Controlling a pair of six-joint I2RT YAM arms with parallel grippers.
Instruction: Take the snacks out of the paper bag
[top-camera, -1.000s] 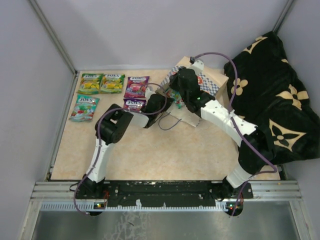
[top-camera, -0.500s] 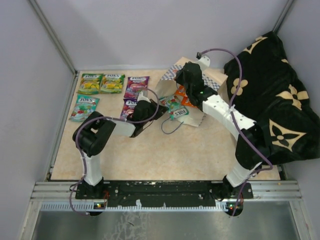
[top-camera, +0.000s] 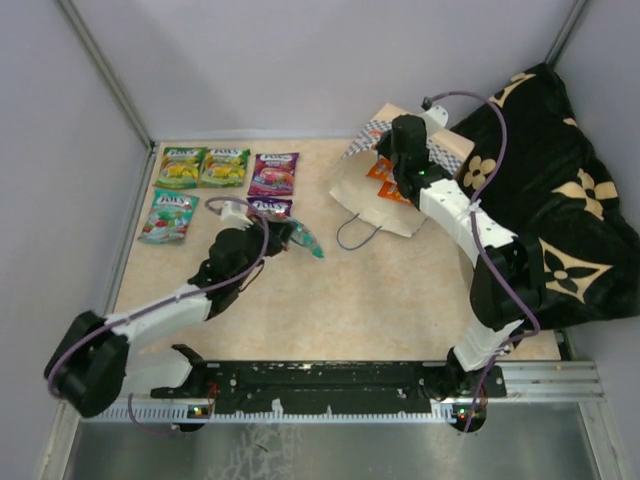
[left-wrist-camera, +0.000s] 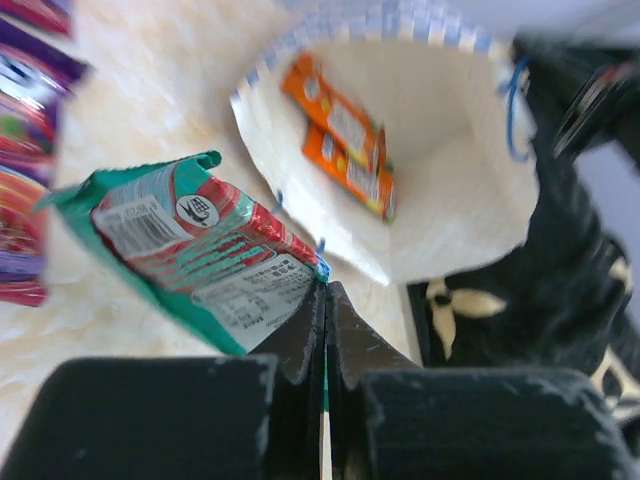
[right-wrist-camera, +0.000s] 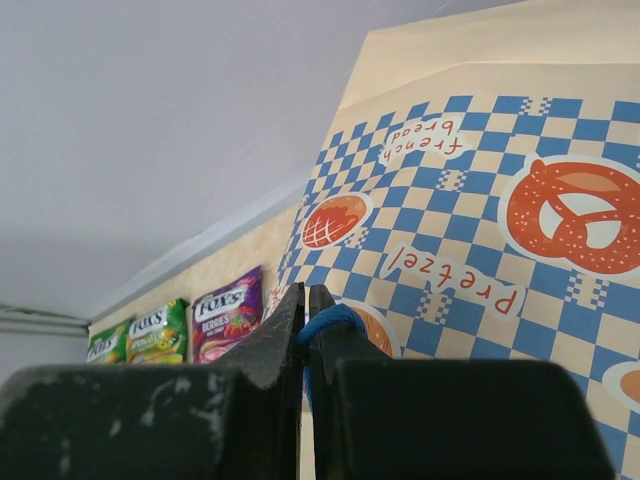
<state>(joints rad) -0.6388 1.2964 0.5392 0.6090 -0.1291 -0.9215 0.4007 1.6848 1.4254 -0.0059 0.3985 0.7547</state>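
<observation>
My left gripper (top-camera: 292, 236) is shut on a corner of a teal snack pouch (top-camera: 307, 241), held out to the left of the paper bag (top-camera: 372, 195); in the left wrist view the pouch (left-wrist-camera: 200, 255) hangs from my gripper (left-wrist-camera: 325, 292). The bag lies on its side, mouth toward the left, with two orange-red pouches (left-wrist-camera: 345, 135) inside. My right gripper (top-camera: 402, 140) is shut on the bag's blue cord handle (right-wrist-camera: 328, 320) and holds the upper wall of the bag (right-wrist-camera: 480, 200) up.
Two green pouches (top-camera: 202, 167), two purple pouches (top-camera: 272, 174) and a teal pouch (top-camera: 168, 216) lie at the table's back left. A black cloth with tan flowers (top-camera: 560, 220) fills the right side. A loose blue cord loop (top-camera: 352, 236) lies before the bag.
My left gripper has drawn the teal pouch out of the bag and moved left and nearer. My right gripper has moved right and back, holding the handle.
</observation>
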